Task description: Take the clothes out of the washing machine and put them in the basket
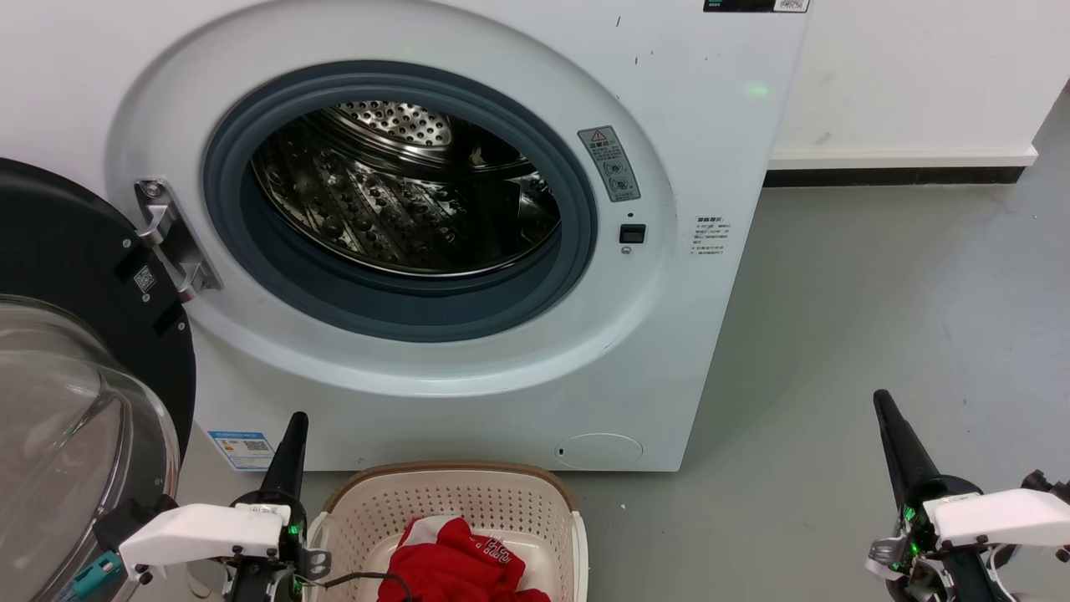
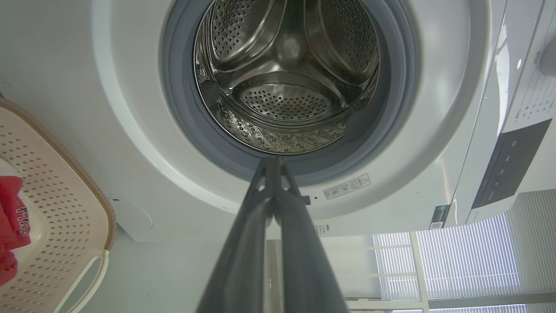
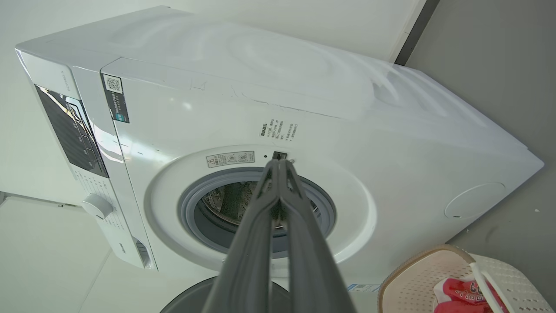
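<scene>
The red clothes (image 1: 456, 564) with white lettering lie bunched inside the cream basket (image 1: 468, 485), which stands on the floor before the washing machine (image 1: 685, 251). The machine's steel drum (image 1: 410, 201) shows bare through the grey ring, and its door (image 1: 75, 368) hangs swung wide at the left. My left gripper (image 1: 297, 420) is shut with nothing in it, just left of the basket. My right gripper (image 1: 880, 400) is shut and holds nothing, far off to the right over the floor. The left wrist view looks into the drum (image 2: 282, 95) past the shut left gripper (image 2: 272, 161), with the clothes (image 2: 13, 217) in the basket (image 2: 74, 208) at its left. The right wrist view has the shut right gripper (image 3: 279, 164), basket (image 3: 417, 278) and clothes (image 3: 464, 295).
The glass porthole of the door (image 1: 58, 435) bulges close to my left arm. Grey floor (image 1: 878, 293) stretches right of the machine to a white wall with a dark skirting (image 1: 894, 176). A window with blinds (image 2: 456, 256) appears in the left wrist view.
</scene>
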Available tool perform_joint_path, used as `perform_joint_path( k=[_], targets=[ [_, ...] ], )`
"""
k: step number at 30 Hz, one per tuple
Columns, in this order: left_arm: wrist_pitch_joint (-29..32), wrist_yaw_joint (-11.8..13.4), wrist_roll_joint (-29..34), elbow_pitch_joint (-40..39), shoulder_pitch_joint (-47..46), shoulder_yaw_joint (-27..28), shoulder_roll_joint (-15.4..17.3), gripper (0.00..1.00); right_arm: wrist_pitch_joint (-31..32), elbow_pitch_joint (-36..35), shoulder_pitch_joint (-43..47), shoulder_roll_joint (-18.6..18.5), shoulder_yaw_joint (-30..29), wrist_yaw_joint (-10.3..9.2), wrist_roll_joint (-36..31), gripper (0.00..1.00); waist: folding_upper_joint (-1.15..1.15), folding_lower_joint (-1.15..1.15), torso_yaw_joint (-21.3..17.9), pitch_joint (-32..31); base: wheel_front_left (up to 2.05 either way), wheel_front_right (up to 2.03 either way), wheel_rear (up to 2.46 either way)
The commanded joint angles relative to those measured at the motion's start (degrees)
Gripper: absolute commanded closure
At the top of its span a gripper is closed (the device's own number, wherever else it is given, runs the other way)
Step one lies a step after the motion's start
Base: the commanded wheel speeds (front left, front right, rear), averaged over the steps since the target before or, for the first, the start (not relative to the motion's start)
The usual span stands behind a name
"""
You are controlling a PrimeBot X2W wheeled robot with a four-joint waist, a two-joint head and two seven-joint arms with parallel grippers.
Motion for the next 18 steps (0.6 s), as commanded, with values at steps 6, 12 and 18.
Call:
perform_joint_path(
  k=[6,12,18],
  targets=[
    [0.8,-0.7,-3.4,0.1,-1.4,0.8,-0.3,1.0,0.6,0.6,-1.8,-0.1,-0.5,-0.01,3.9,1.0,0.0,0.0,0.0,0.2,0.0,0.0,0.0],
    [1.4,-1.1,-5.9,0.4,-1.7,1.2,-0.5,1.0,1.0,1.0,-2.0,0.0,-0.8,-0.01,6.7,1.0,0.0,0.0,0.0,0.4,0.0,0.0,0.0],
    [1.9,-1.5,-8.3,0.6,-1.9,1.6,-0.8,1.0,1.4,1.5,-2.4,0.1,-1.0,-0.01,9.4,1.0,0.0,0.0,-0.1,0.5,0.0,0.0,0.0]
  ],
)
